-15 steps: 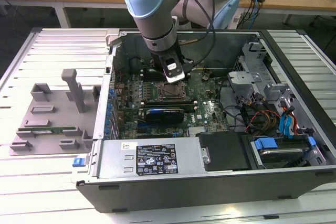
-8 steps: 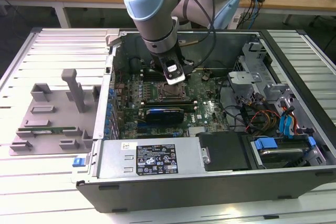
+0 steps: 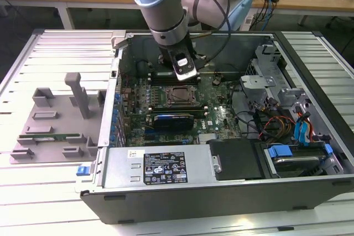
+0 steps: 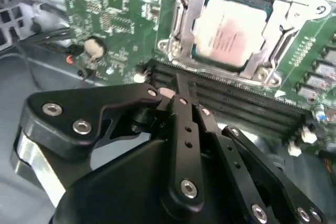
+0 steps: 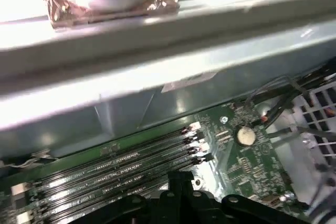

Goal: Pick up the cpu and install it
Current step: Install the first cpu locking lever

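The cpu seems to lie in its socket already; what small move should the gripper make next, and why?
Probably a short lift straight up. The cpu already sits inside the socket frame, and the gripper, fingers shut and empty, hangs low over the memory slots beside it.

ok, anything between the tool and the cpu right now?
Nothing visible. The tool hangs over the memory slots; the cpu lies just beyond them, inside the socket frame, its top bare.

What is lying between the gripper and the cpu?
In the second wrist view, black memory slots run across the board between the gripper and the cpu, which sits in its socket frame.
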You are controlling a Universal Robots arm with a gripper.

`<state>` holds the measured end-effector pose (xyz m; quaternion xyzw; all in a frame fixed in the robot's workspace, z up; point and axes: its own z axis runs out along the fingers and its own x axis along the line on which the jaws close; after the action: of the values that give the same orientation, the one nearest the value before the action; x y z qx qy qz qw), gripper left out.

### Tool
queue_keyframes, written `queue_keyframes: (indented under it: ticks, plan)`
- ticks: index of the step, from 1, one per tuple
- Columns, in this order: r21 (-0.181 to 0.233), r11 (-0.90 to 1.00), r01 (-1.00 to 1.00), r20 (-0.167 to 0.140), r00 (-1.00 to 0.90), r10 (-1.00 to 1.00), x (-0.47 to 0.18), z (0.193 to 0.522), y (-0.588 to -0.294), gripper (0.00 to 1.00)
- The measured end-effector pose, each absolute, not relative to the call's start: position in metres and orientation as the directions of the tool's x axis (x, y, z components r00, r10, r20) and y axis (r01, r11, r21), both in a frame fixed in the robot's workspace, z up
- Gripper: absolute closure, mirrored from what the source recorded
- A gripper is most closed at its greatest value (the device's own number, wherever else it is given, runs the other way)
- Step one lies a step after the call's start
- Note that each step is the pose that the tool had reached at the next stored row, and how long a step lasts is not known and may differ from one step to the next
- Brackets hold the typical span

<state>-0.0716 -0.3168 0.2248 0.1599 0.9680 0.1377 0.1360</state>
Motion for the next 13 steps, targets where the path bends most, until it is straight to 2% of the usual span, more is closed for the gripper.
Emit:
queue_keyframes:
  ticks: [1, 2, 4, 5, 8, 11, 13]
  plan:
    - [0.302, 0.913, 0.273, -0.222, -0.912, 0.346, -0.0715, 0.2299, -0.3168, 0.89]
    - [0.252, 0.928, 0.275, -0.239, -0.912, 0.335, -0.0713, 0.2312, -0.3168, 0.89]
    - [0.199, 0.939, 0.279, -0.249, -0.913, 0.324, -0.0709, 0.2311, -0.3168, 0.89]
    - [0.17, 0.944, 0.282, -0.251, -0.914, 0.319, -0.0707, 0.2312, -0.3168, 0.89]
    - [0.049, 0.956, 0.29, -0.24, -0.925, 0.293, -0.0692, 0.2311, -0.3168, 0.89]
    - [0.045, 0.956, 0.29, -0.238, -0.926, 0.292, -0.0691, 0.2311, -0.3168, 0.89]
    - [0.031, 0.956, 0.292, -0.189, -0.937, 0.293, -0.0668, 0.231, -0.3168, 0.89]
